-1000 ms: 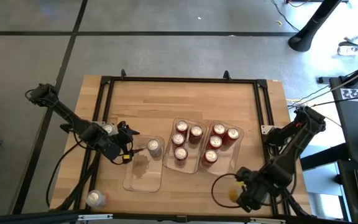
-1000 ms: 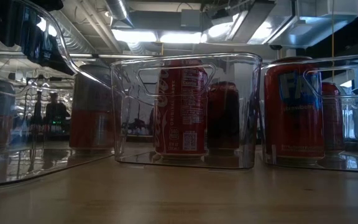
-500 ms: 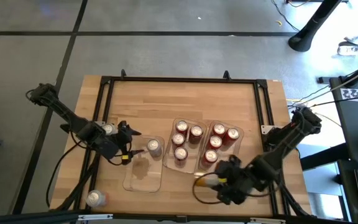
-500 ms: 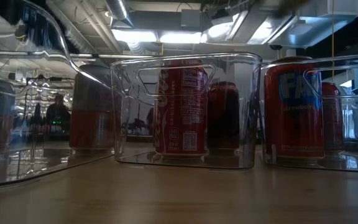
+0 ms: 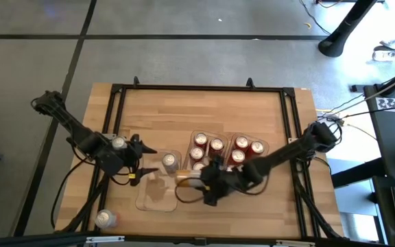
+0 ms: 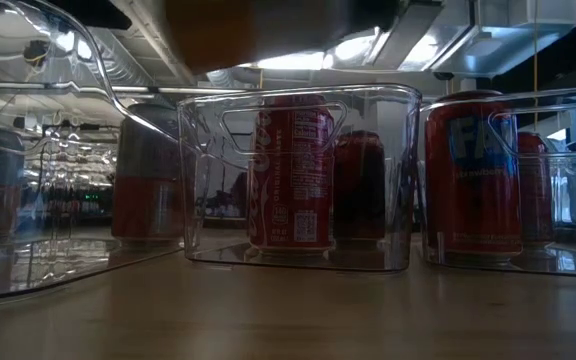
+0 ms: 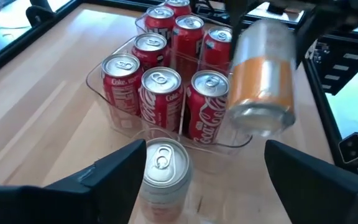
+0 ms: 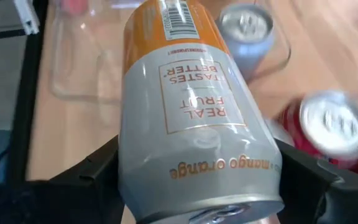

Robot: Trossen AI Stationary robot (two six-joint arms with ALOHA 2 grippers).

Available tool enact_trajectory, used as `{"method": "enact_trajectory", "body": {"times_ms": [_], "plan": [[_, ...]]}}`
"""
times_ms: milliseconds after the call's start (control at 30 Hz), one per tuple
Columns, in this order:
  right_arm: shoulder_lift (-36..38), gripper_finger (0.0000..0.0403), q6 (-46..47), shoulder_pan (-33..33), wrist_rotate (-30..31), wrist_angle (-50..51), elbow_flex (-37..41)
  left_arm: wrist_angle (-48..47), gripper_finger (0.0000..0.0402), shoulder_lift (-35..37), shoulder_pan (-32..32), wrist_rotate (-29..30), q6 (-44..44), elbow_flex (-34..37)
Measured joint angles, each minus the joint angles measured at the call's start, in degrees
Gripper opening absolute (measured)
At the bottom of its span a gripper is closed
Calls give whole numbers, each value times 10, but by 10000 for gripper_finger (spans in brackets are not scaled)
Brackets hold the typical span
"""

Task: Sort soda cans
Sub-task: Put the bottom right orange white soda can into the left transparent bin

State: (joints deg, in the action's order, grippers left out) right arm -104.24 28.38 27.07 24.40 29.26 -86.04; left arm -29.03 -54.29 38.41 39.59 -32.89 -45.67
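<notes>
The wooden tabletop (image 5: 163,113) carries three clear plastic trays side by side near the middle of its front half. The left tray (image 5: 158,193) reaches toward the front edge and holds one upright silver-grey can (image 5: 170,162) at its back end. The middle tray (image 5: 192,140) and the right tray (image 5: 262,152) hold upright red cans (image 7: 161,93), silver tops up, packed in touching rows; in the low view the red cans (image 6: 292,172) stand behind the clear tray walls.

The right arm stretches from the right edge of the tabletop across the red-can trays. The right gripper (image 5: 208,184) is clenched on an orange and silver mango-orange can (image 5: 189,178), one finger (image 8: 89,174) on each side of its body. The can is carried lying down above the gap between the left and middle trays, its long axis running roughly along the tabletop's left-right direction, its free end pointing toward the left tray. In the left wrist view the same can (image 7: 263,78) hangs in the air just beside the red cans, clear of the wood.

The left gripper (image 5: 145,162) hovers at the left tray's back end, its fingers spread apart just left of the silver-grey can (image 7: 161,174) without touching it.

Another silver-topped can (image 5: 118,143) stands by the left arm near the left edge, and one more (image 5: 104,219) at the front left corner.
</notes>
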Motion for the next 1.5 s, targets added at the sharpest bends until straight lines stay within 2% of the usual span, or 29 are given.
{"method": "enact_trajectory", "body": {"times_ms": [200, 367, 733, 933, 1200, 1500], "plan": [[-34, 288, -92, -41, -35, -93, 0, 20, 297, -23, 0, 0, -5, 0], [-48, 288, -137, -60, -41, -157, 0, 32, 275, -46, 0, 0, -9, 0], [-52, 288, -164, -74, -40, -192, 0, 65, 182, -58, -3, 18, -17, 0], [-58, 288, -184, -74, -33, -207, 2, 59, 140, -90, -5, 3, -29, 0], [-58, 288, -186, -72, -32, -221, 2, 44, 115, -131, 12, -4, -57, -1], [-73, 288, -200, -72, -40, -280, 2, 21, 102, -141, 30, -11, -98, 0]]}}
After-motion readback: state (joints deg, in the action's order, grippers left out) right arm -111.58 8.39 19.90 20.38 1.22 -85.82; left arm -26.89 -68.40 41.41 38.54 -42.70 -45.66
